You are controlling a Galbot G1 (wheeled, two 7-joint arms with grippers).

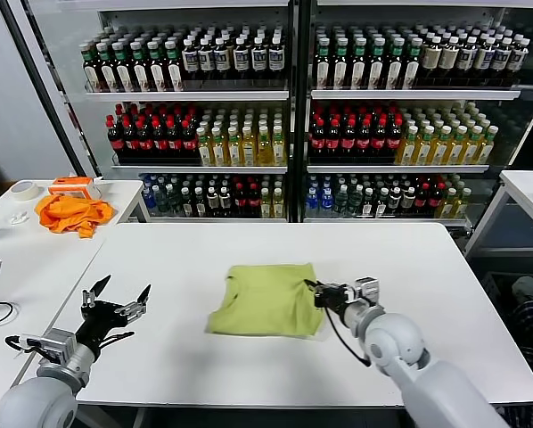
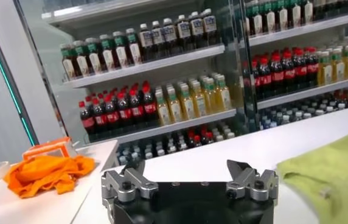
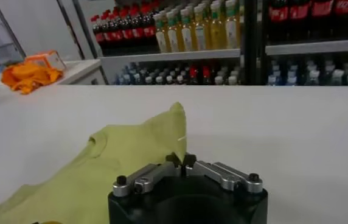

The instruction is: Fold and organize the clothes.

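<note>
The lime-green T-shirt (image 1: pixel 265 300) lies folded into a rough square at the middle of the white table (image 1: pixel 249 250); no print shows. My right gripper (image 1: pixel 317 292) is at its right edge, shut on that edge. In the right wrist view the fingertips (image 3: pixel 175 161) meet on the cloth's border, and the shirt (image 3: pixel 119 159) rises in a small peak just past them. My left gripper (image 1: pixel 117 298) is open and empty, raised over the table's front left corner, well left of the shirt. The shirt's edge (image 2: pixel 335 173) shows to one side of the left gripper (image 2: pixel 186 167).
An orange cloth (image 1: pixel 69 213) and an orange-and-white box (image 1: pixel 75 186) lie on a side table at the far left. A tape roll (image 1: pixel 22 189) sits near them. Glass-door coolers full of bottles (image 1: pixel 293 107) stand behind the table.
</note>
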